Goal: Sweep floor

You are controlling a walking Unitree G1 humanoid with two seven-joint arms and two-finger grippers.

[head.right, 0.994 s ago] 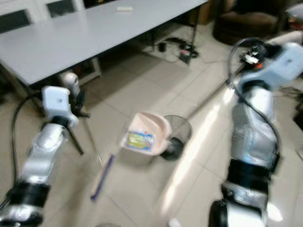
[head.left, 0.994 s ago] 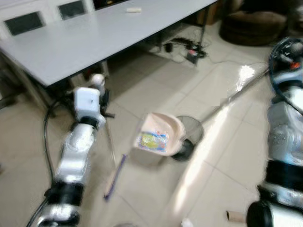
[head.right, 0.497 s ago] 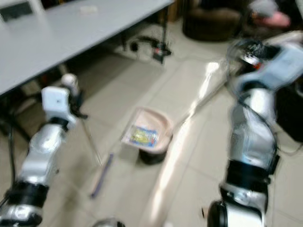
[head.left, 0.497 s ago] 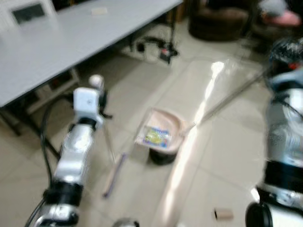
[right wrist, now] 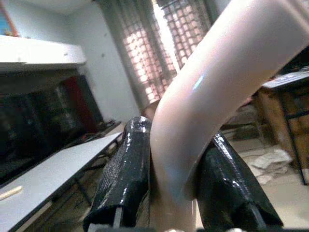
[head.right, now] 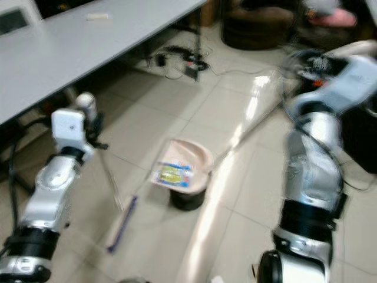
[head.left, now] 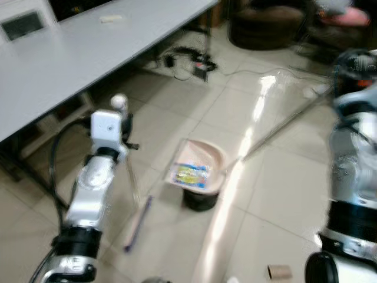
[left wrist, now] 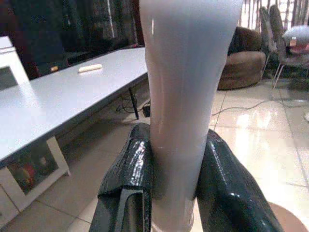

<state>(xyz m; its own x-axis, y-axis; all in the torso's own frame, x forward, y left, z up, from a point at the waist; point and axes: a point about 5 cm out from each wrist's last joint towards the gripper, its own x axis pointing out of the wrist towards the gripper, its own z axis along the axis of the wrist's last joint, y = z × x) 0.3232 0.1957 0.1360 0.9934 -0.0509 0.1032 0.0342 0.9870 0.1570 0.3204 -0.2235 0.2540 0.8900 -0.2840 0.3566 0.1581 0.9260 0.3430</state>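
Item: pink plastic dustpan (head.left: pixel 199 167) over a black bin, holding a yellow wrapper (head.left: pixel 189 175). Our left gripper (left wrist: pixel 166 193) clamped the white broom handle (left wrist: pixel 186 96); right gripper (right wrist: pixel 166 193) clamped the dustpan's pale handle (right wrist: pixel 203 111). Outstanding, we judged: cardboard tube (head.left: pixel 279 272).

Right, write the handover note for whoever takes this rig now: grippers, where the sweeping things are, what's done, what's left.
Left gripper: shut on a pale handle, which seems to run down to the thin broom with the purple head on the tiles.
Right gripper: shut on the dustpan handle; its long pole slopes down to the pink dustpan.
Dustpan is held over a black bin near the grey table, with a yellow-and-blue wrapper in it.
Done: wrapper collected.
Left: a cardboard tube lies on the floor near the right arm.
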